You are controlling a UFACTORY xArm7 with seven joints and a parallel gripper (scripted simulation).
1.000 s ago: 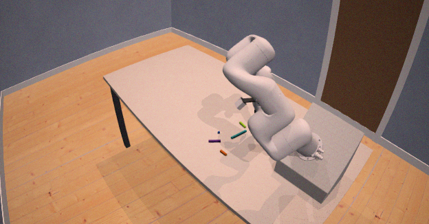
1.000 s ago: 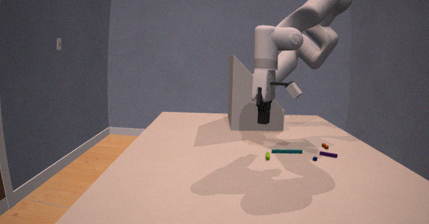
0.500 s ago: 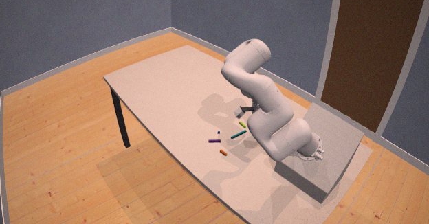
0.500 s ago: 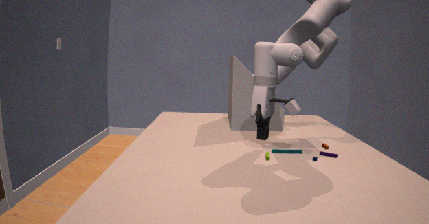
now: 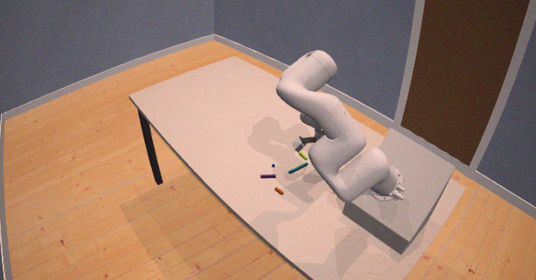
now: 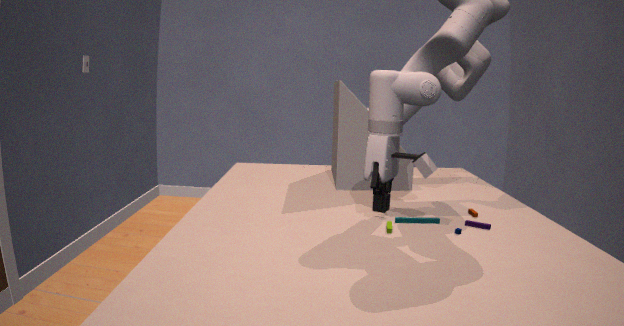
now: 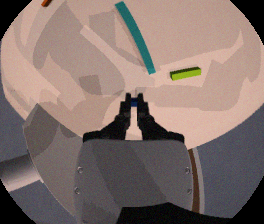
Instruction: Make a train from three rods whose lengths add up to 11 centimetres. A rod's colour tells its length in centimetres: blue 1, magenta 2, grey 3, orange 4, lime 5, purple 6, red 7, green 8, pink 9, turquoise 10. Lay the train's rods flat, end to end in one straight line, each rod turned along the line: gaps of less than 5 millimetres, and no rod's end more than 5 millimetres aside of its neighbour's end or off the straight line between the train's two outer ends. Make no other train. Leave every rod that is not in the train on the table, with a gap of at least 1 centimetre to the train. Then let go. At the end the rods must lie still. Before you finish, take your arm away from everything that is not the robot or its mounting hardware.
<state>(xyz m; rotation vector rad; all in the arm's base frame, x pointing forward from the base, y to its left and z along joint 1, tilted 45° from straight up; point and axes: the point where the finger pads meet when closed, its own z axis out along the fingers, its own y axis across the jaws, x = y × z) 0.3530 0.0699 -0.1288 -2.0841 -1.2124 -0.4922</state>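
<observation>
Three cameras: one high in the room, one low at the bench end, one on the wrist.

The top view looks down at a slant from a high far corner, taking in the whole bench, the floor, the arm and its grey pedestal. The exterior view sits low and nearer, just above the bench, looking along it toward the pedestal and back wall. The wrist view looks down past the jaws, close to the surface. All three share the turquoise rod and lime rod.
</observation>
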